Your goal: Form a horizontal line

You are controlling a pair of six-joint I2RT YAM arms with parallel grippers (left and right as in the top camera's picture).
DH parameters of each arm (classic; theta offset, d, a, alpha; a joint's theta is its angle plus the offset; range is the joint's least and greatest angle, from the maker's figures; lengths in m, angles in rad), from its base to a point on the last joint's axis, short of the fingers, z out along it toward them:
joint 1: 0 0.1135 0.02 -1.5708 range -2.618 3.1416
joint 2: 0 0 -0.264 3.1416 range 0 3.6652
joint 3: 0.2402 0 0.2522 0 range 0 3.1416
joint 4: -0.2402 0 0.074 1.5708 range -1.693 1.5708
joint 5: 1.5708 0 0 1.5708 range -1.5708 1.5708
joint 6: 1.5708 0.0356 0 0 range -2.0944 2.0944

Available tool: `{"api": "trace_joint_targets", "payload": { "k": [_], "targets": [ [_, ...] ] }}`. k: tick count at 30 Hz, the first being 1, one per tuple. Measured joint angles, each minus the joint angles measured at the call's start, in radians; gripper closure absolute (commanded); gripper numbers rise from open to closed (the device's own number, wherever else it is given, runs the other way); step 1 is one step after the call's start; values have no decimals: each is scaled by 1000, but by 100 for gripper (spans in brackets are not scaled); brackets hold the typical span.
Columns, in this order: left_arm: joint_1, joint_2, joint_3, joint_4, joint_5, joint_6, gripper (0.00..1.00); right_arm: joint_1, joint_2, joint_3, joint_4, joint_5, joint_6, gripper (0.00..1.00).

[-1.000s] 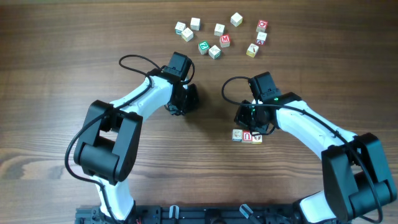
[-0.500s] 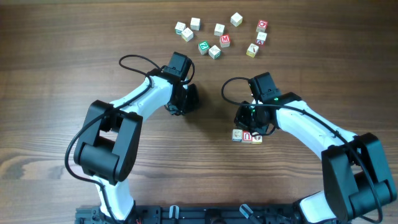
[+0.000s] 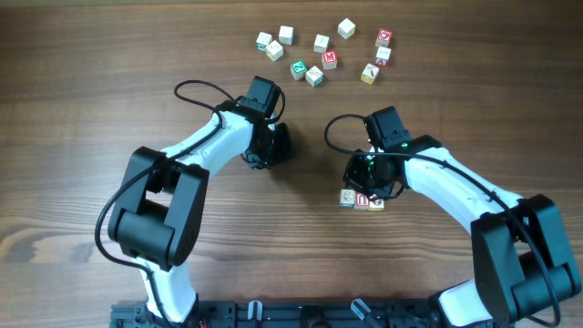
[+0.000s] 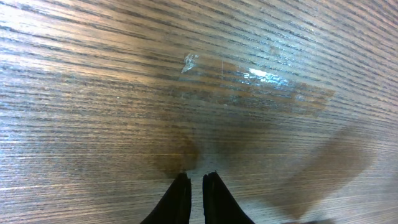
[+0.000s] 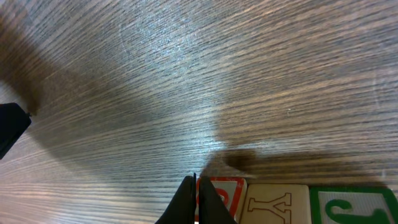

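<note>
A short row of three letter blocks (image 3: 363,199) lies on the wooden table in front of my right gripper (image 3: 367,185). In the right wrist view they are a red-framed block (image 5: 227,191), a block with a Y (image 5: 277,202) and a green block (image 5: 354,205), side by side and touching. My right gripper (image 5: 196,182) is shut and empty, its tips at the red block's outer edge. My left gripper (image 3: 274,146) is shut and empty over bare wood (image 4: 194,177), apart from any block.
Several loose letter blocks (image 3: 314,55) lie scattered at the far edge of the table, from a white one (image 3: 264,40) to a red one (image 3: 383,37). Black cables loop beside both arms.
The right gripper has edged slightly toward the row of blocks. The left arm and the loose blocks have not moved.
</note>
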Motion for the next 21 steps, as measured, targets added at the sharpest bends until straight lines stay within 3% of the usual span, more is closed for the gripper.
{"api": "trace_joint_targets", "payload": {
  "k": [21],
  "targets": [
    [0, 0, 0, 0, 0, 0, 89, 0, 0, 0, -15, -8, 0, 96]
  ]
}}
